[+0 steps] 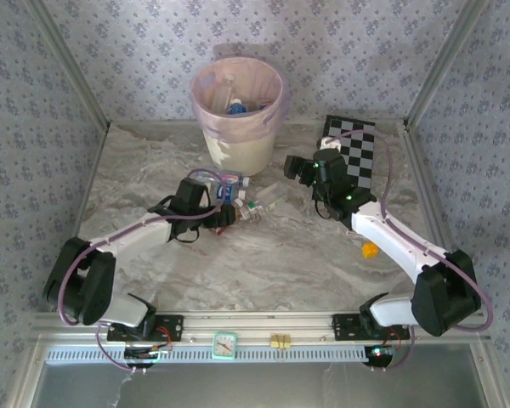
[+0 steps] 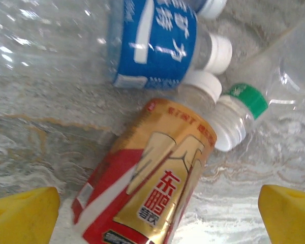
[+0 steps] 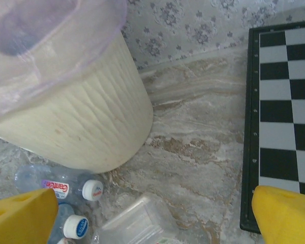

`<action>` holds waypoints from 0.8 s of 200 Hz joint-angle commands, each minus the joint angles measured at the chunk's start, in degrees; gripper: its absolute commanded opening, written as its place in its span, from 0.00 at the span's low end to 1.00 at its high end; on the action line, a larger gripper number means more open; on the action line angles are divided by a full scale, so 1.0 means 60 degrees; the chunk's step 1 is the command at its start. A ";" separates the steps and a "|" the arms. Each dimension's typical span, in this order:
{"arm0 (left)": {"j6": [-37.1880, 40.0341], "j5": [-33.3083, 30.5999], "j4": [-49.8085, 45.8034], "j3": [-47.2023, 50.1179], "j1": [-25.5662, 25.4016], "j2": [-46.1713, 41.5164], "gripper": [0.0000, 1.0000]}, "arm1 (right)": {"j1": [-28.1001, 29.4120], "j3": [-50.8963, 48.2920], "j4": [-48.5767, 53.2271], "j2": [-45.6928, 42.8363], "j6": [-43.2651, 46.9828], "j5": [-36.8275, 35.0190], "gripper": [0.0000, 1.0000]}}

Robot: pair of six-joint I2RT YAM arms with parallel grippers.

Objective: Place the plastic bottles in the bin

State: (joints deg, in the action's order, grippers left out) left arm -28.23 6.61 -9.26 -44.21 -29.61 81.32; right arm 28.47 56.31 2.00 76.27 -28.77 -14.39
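Note:
Several plastic bottles (image 1: pixel 242 201) lie in a cluster on the marble table in front of the bin (image 1: pixel 238 106), which holds more bottles in its pink-lined mouth. My left gripper (image 1: pixel 227 207) is open and low over the cluster. In the left wrist view, the gold-and-red labelled bottle (image 2: pixel 152 178) lies between its yellow fingertips (image 2: pixel 23 216), untouched, with a blue-labelled bottle (image 2: pixel 152 40) and a clear, green-banded one (image 2: pixel 242 101) beyond. My right gripper (image 1: pixel 300 167) hovers open to the right of the bin (image 3: pixel 76 112), above a clear bottle (image 3: pixel 142 223) and two white-capped bottles (image 3: pixel 91 189).
The black-and-white checkerboard (image 1: pixel 354 149) lies flat at the back right, close beside my right gripper, and its edge (image 3: pixel 282 117) shows in the right wrist view. A small orange object (image 1: pixel 370 251) sits on the table next to the right arm. Patterned walls enclose the table.

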 commanded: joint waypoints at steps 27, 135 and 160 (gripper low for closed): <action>0.0727 -0.0854 -0.0420 -0.0602 -0.0603 0.0637 1.00 | -0.0156 -0.0157 -0.0120 0.0128 -0.0448 0.0145 1.00; 0.1248 -0.1790 -0.1064 -0.1578 -0.1349 0.1962 0.93 | -0.0292 -0.0170 -0.0111 0.0322 -0.0624 0.0319 1.00; 0.1276 -0.1780 -0.1173 -0.1766 -0.1357 0.2312 0.87 | -0.0319 -0.0172 -0.0104 0.0312 -0.0653 0.0352 1.00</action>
State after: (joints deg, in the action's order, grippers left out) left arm -21.65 -3.07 -14.04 -52.23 -37.63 93.23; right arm 27.00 55.35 1.67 77.78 -31.73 -12.60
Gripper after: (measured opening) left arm 0.891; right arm 0.998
